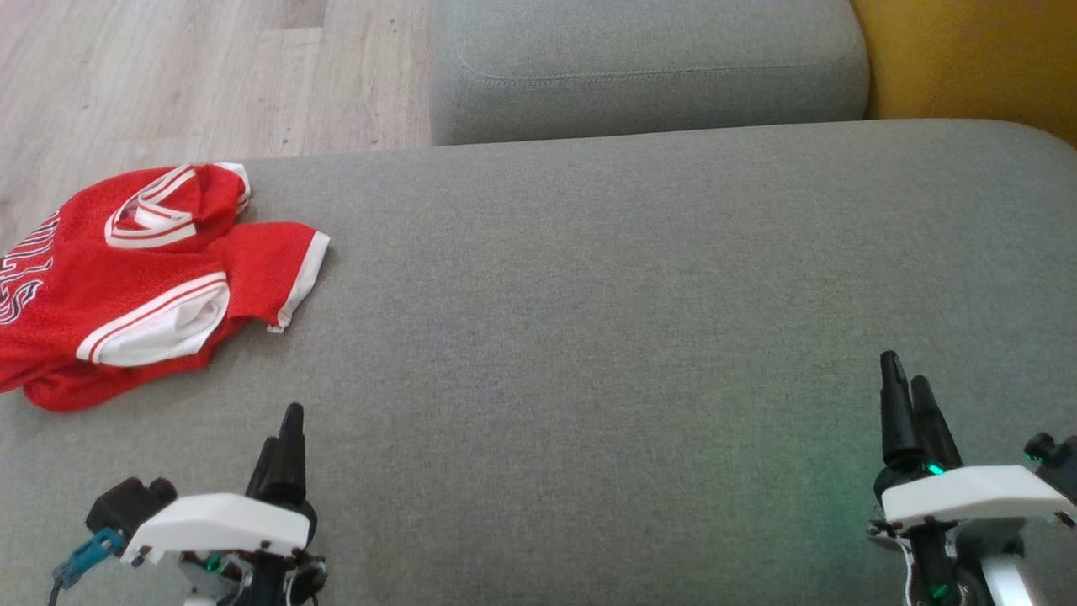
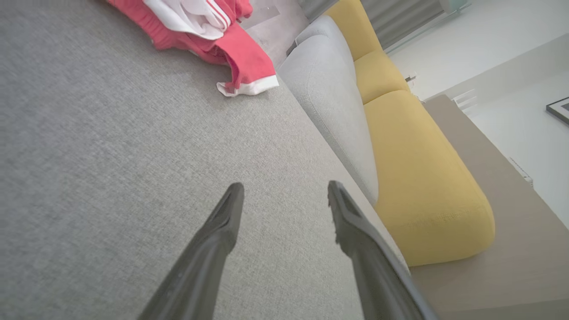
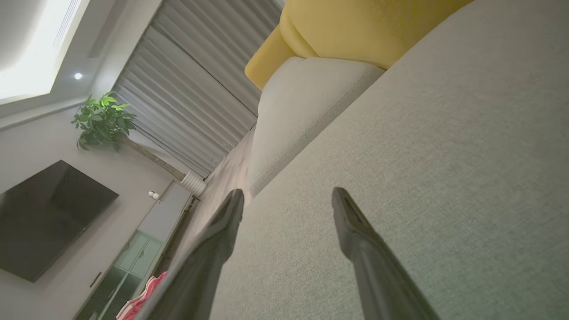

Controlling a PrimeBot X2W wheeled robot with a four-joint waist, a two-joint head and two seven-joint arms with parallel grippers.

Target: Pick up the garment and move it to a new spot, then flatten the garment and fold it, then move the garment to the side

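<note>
Red mesh with white trim: the garment (image 1: 126, 278) lies crumpled at the far left of the grey cushion (image 1: 631, 337), at about ten o'clock from our left gripper (image 1: 282, 429). It is well apart from our right gripper (image 1: 904, 372), which sits at four o'clock in the head view. Both grippers have their fingers spread and hold nothing. Each wrist view shows an open gap between the two dark fingers.

We judge the pickup not yet begun. To do it well, we would send the left gripper toward ten o'clock and pinch a raised fold near the white-banded armhole rather than flat cloth. Thin mesh will probably slip or bunch if we take too little of it.

The garment runs off the head view at nine o'clock, so we cannot tell how close it lies to the cushion's edge there. At eleven o'clock its collar sits near the edge above the wooden floor (image 1: 168, 76), so a careless drag could tip it over. From one to three o'clock the cushion is broad and bare, good room for laying it flat.
</note>
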